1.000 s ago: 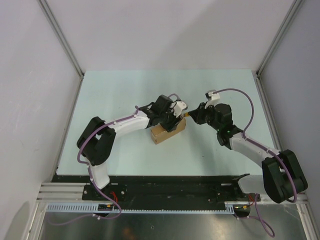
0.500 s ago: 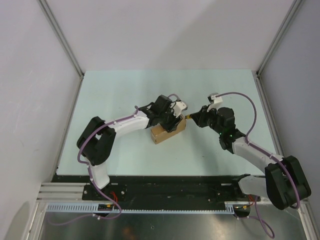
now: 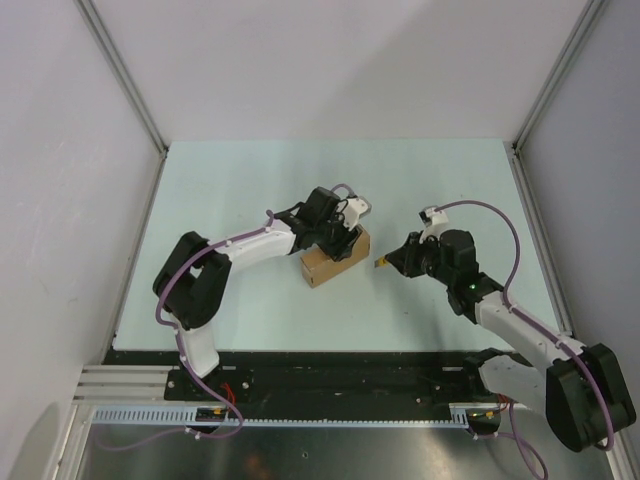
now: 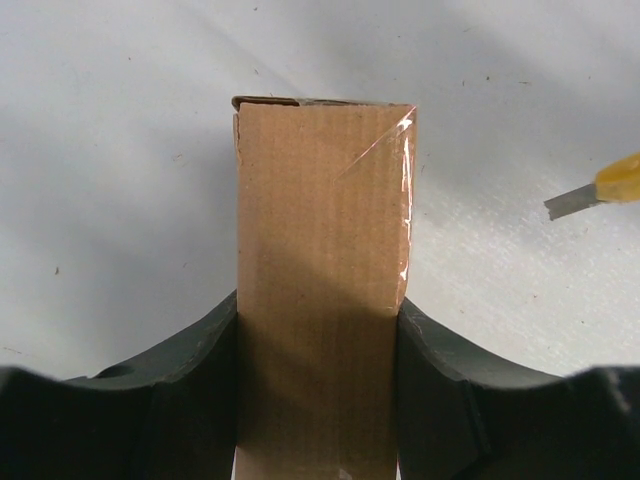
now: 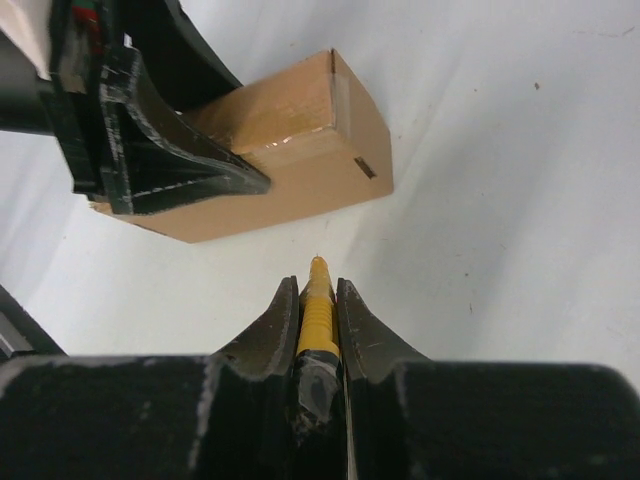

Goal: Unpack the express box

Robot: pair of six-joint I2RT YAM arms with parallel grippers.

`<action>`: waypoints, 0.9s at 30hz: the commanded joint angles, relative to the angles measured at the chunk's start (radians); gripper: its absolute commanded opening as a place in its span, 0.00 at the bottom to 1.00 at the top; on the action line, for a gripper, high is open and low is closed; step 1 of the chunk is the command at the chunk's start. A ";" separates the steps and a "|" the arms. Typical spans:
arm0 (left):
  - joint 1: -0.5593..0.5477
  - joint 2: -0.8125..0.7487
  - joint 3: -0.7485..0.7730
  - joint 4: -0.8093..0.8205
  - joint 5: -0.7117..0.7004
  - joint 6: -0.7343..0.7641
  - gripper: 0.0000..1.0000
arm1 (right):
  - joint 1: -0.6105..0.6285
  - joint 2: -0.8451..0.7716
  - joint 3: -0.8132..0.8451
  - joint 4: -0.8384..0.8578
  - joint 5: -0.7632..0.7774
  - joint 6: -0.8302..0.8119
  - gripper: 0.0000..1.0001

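The brown express box (image 3: 333,263) lies on the pale table, taped along its top. My left gripper (image 3: 338,236) is shut on the box; in the left wrist view the box (image 4: 320,270) fills the gap between the two black fingers (image 4: 190,370). My right gripper (image 3: 396,260) is shut on the yellow-and-black utility knife (image 5: 317,310), blade tip toward the box (image 5: 280,140) and a short gap away from it. The knife's tip also shows in the left wrist view (image 4: 600,187), to the right of the box.
The table (image 3: 230,180) is bounded by grey walls and metal rails at left, right and back. Both arm bases sit on the black strip (image 3: 340,375) at the near edge.
My right gripper has drawn back with the knife, down and to the right, away from the box's right end. The left gripper stays shut on the box.
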 commanded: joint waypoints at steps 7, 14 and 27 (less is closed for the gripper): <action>0.015 -0.058 0.055 -0.113 -0.008 -0.034 0.72 | -0.001 -0.059 0.008 0.009 -0.011 0.029 0.00; 0.010 -0.112 0.091 -0.117 -0.004 -0.068 0.84 | -0.002 -0.076 0.031 -0.018 -0.019 0.032 0.00; 0.079 -0.200 0.074 -0.113 -0.277 -0.219 0.80 | 0.012 -0.067 0.077 -0.072 -0.008 0.039 0.00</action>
